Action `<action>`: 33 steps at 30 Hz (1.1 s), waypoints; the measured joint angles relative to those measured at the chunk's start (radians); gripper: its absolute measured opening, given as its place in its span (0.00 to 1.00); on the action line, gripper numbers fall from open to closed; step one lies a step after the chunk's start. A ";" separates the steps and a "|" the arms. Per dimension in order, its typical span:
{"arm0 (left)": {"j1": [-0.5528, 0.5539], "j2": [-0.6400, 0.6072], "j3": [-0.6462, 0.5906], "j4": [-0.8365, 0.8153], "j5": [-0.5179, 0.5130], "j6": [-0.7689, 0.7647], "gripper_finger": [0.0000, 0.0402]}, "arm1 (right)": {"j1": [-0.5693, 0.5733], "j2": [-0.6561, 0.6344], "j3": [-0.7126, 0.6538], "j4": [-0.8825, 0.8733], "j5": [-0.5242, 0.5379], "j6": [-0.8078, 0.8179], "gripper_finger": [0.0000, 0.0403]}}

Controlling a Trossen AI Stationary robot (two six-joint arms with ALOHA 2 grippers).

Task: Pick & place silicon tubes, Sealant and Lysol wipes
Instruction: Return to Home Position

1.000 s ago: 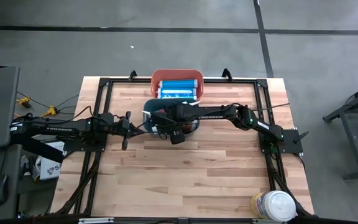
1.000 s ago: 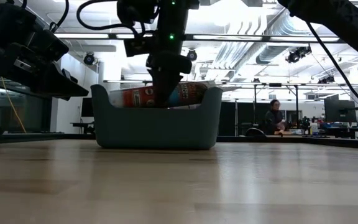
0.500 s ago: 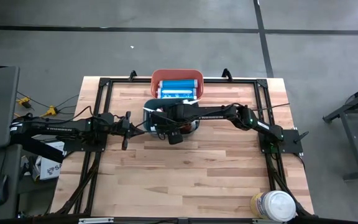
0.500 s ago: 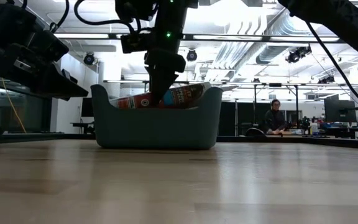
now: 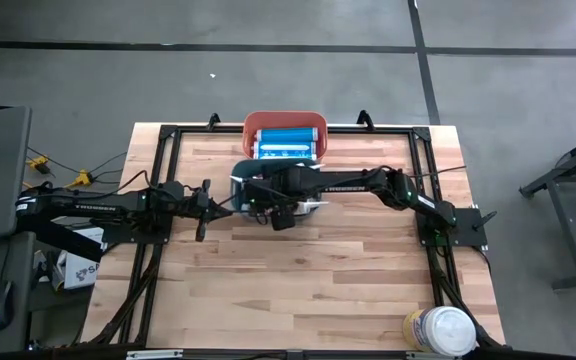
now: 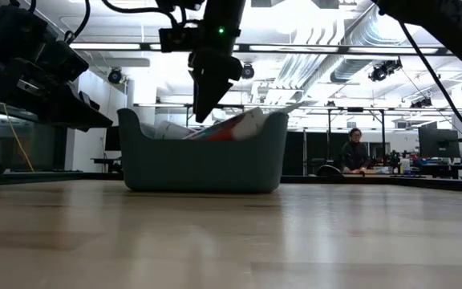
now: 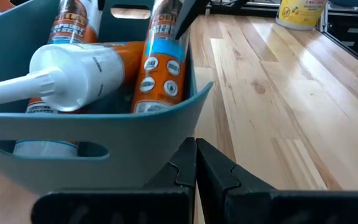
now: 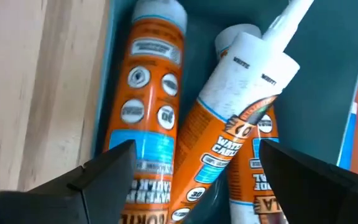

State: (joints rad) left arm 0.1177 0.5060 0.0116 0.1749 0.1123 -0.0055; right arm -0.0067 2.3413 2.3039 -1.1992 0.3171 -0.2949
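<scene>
**Right arm up and out of the blue bin**

Since a second ago the right gripper (image 6: 203, 103) has lifted out of the blue bin (image 6: 203, 164). It now hangs just above the rim, fingers spread, empty. The tube it was lowering now rests in the bin among the other orange sealant tubes (image 8: 148, 124).

Left gripper (image 7: 196, 149) sits just beside the bin, fingers together, holding nothing. Blue cartridges (image 5: 288, 140) lie in the orange bin (image 5: 251, 122), just behind the blue one. Lysol wipes (image 5: 439, 330) stand well apart from the bin, at the table corner.

Reads as letting go to take a new hold at the bin. Next move: shift to the front side of the blue bin and close on a tube there.
</scene>
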 joint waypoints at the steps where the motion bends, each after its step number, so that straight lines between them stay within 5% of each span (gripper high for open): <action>1: 0.000 0.000 0.000 0.000 0.000 0.000 0.00 | 0.000 0.000 0.000 0.001 0.006 0.000 0.83; 13: 0.000 0.000 0.000 -0.002 0.000 0.000 0.00 | 0.057 -0.064 0.000 -0.031 0.155 0.001 0.83; 24: 0.000 0.000 0.000 -0.004 0.000 0.000 0.00 | 0.108 -0.124 -0.002 -0.198 -0.031 0.163 0.79; 33: 0.000 0.000 0.000 -0.013 0.000 0.000 0.00 | 0.144 -0.124 -0.002 -0.237 -0.082 0.191 0.68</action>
State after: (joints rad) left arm 0.1177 0.5056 0.0116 0.1615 0.1123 -0.0055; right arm 0.1371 2.2169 2.3016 -1.4361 0.2348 -0.1040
